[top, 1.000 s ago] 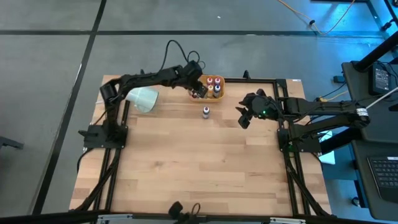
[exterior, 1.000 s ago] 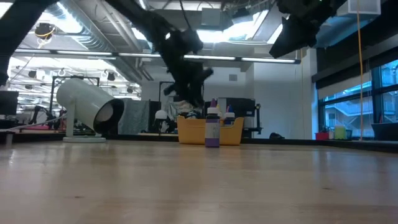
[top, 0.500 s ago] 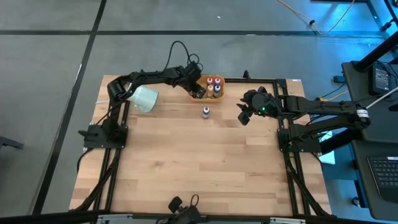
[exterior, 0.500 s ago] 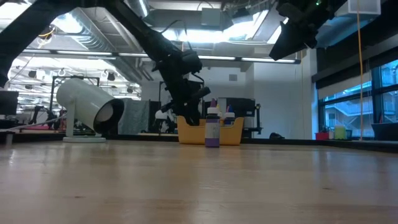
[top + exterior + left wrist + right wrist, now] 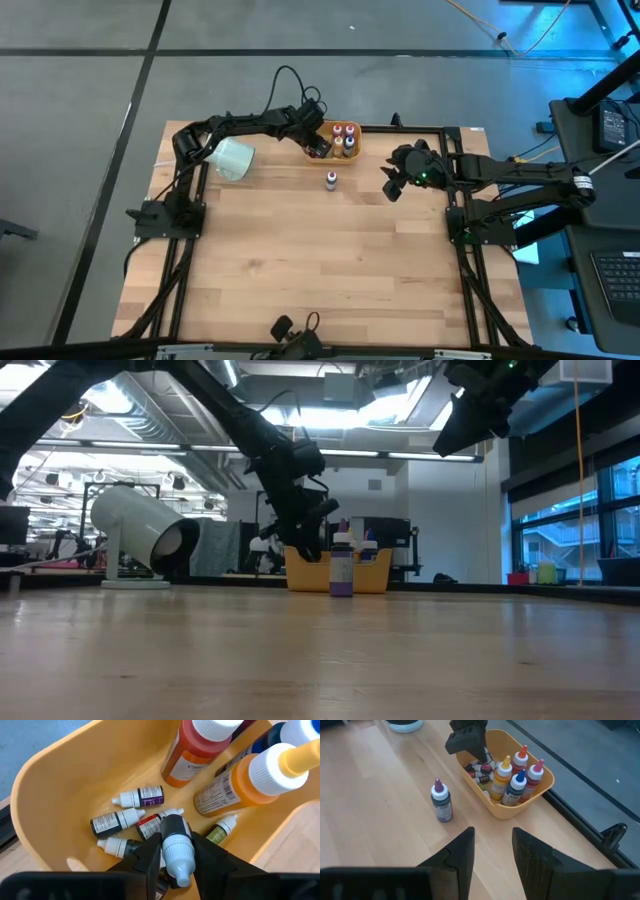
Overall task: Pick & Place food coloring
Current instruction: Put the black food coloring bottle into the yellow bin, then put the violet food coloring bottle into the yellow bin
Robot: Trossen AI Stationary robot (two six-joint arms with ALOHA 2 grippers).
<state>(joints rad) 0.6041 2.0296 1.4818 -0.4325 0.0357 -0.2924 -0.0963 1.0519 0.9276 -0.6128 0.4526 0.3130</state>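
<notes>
Food coloring is what the left tool point(image 5: 175, 857) has in its grip — one small dark vial point(image 5: 176, 845) with a white dropper cap, pinched between the two fingers point(image 5: 150, 855) just above the floor of the yellow bin point(image 5: 60, 805). The pinch looks narrow and close to the cap end, so I judge the vial could swivel or slide out on the lift; it would then drop among the other vials point(image 5: 120, 822) lying loose right below it. The tall bottles point(image 5: 240, 785) crowd the bin at about two o'clock from the tool, and a careless climb-out could clip one and tip it.

Seen from above, the left tool point(image 5: 318, 143) sits in the bin's point(image 5: 352, 152) nine o'clock end, at the desk's point(image 5: 320, 260) twelve o'clock edge. A purple bottle point(image 5: 330, 180) stands alone on the desk at about five o'clock from the tool. The white cylinder stands tilted on its own post at nine o'clock.

The right tool point(image 5: 393, 186) hangs at three o'clock — fingers apart, holding nothing.
</notes>
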